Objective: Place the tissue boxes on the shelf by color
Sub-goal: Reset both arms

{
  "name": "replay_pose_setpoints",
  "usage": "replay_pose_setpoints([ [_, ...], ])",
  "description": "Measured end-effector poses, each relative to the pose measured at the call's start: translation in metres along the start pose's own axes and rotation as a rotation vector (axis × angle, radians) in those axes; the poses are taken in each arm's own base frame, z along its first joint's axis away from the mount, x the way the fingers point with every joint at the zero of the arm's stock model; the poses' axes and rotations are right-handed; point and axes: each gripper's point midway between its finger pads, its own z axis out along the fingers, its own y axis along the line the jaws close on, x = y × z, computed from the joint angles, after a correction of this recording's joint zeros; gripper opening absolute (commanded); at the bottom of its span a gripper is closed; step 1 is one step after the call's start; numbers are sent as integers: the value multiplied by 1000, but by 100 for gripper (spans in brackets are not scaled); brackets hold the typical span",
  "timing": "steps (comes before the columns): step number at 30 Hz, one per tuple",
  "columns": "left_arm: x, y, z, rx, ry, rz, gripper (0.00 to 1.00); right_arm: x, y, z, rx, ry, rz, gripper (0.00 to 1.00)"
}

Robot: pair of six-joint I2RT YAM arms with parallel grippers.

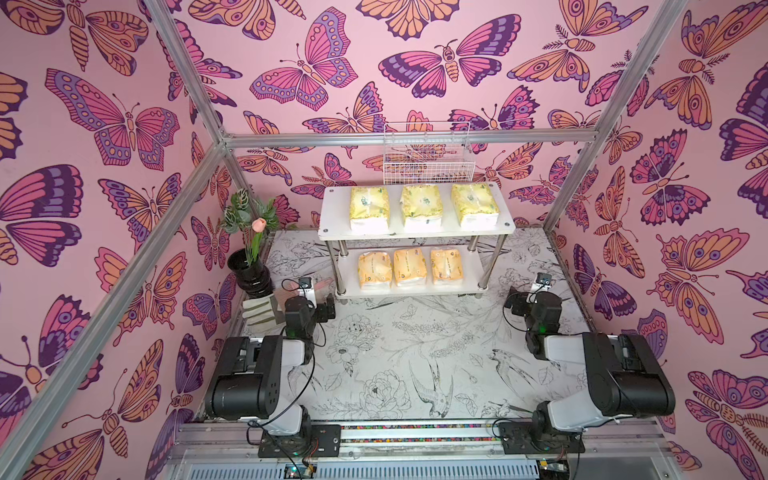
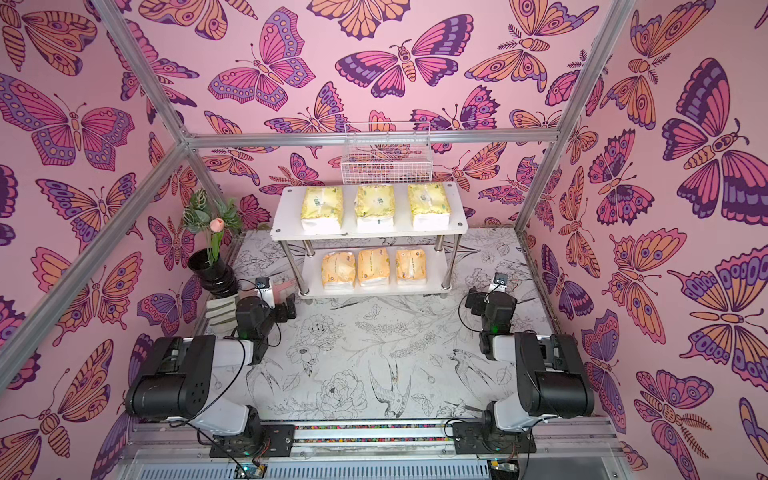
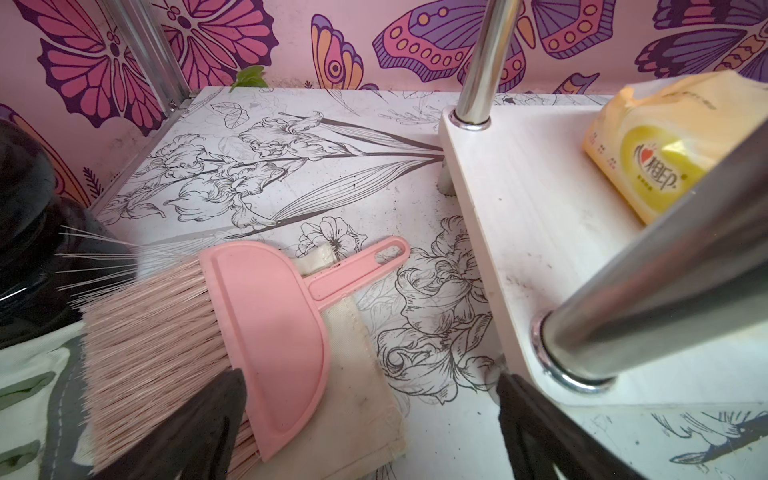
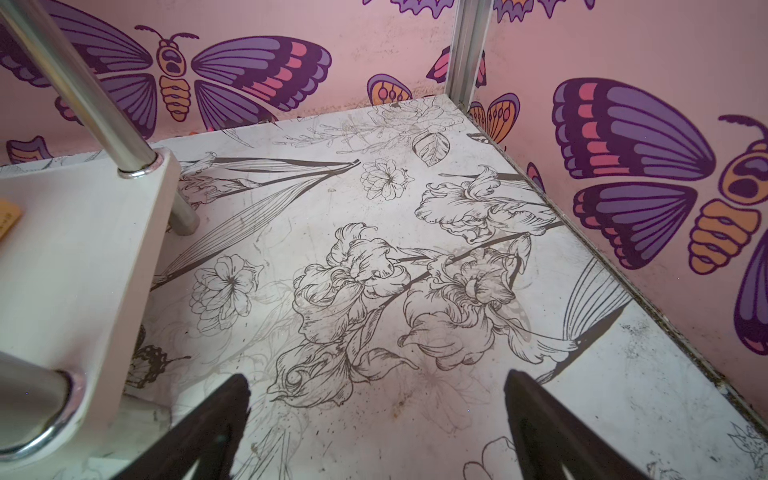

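With 3 pale yellow-green plastic-wrapped tissue packs [image 1: 421, 206] atop the small white 2-tier shelf [image 1: 332, 216] and 3 orange packs [image 1: 409, 267] on its lower board, the left gripper [image 3: 370, 376] and right gripper [image 4: 376, 376], spread and empty, should probably retreat without nudging it.

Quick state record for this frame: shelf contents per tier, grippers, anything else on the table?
shelf: white, two tiers
top tier: three yellow-green tissue boxes in a row
lower tier: three orange tissue boxes in a row
left gripper: open, empty, by pink brush
right gripper: open, empty, over table
other: black vase, wire basket
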Motion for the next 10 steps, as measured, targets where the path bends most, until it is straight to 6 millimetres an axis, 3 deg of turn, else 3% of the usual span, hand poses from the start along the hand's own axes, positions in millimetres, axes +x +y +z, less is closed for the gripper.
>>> replay_pose_setpoints([
  [10,0,-1,0,4,0,0,100,3,0,0,1,13,-2,99],
])
